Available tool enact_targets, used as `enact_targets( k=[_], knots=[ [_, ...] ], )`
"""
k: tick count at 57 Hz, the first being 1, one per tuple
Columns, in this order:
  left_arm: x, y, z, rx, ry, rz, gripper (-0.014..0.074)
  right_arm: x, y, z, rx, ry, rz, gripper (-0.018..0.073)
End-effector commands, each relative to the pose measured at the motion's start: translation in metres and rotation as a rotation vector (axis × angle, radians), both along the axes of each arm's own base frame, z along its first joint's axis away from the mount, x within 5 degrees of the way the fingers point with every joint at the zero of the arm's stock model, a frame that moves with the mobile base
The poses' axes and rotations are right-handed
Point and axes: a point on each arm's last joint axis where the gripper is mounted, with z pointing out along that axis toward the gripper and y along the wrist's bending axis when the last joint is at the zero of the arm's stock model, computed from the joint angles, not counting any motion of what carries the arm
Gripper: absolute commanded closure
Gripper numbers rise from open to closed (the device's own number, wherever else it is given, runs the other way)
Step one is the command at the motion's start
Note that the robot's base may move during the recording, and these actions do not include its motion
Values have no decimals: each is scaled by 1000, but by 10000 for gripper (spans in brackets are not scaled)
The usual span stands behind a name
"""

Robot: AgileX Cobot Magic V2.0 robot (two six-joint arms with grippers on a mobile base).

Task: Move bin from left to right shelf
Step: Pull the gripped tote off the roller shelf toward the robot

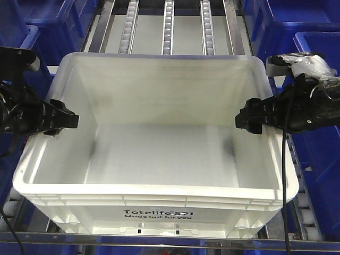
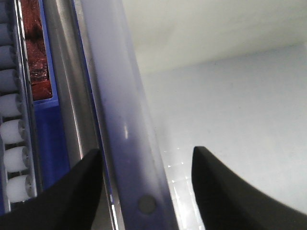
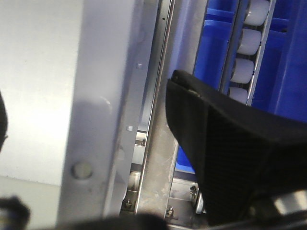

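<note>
One bin [image 1: 149, 191], left gripper [image 1: 65, 123], right gripper [image 1: 247, 121] astride rims

Blue bins [image 1: 300, 18] crowd both sides of the rack [image 1: 232, 24], dark plastic stacked up the left and right edges. Straight ahead, three rails of small white rollers [image 1: 168, 26] run away between steel side rails [image 1: 106, 24]. A steel bar [image 1: 297, 245] crosses the near edge at the bottom. In the left wrist view, more rollers line the far left, and one blue bin holds something reddish-brown [image 2: 36, 48]. The light is bright and even, glinting on the steel.
</note>
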Motion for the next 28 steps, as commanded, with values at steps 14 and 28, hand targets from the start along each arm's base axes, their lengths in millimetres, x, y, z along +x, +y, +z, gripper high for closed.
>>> enact_targets(
  k=[14, 28],
  knots=[
    [2, -2, 17, -35, -86, 7, 192, 3, -2, 20, 27, -108, -20, -29],
    [2, -2, 17, -35, -86, 7, 192, 6, -1, 12, 18, -67, -15, -29]
  ],
)
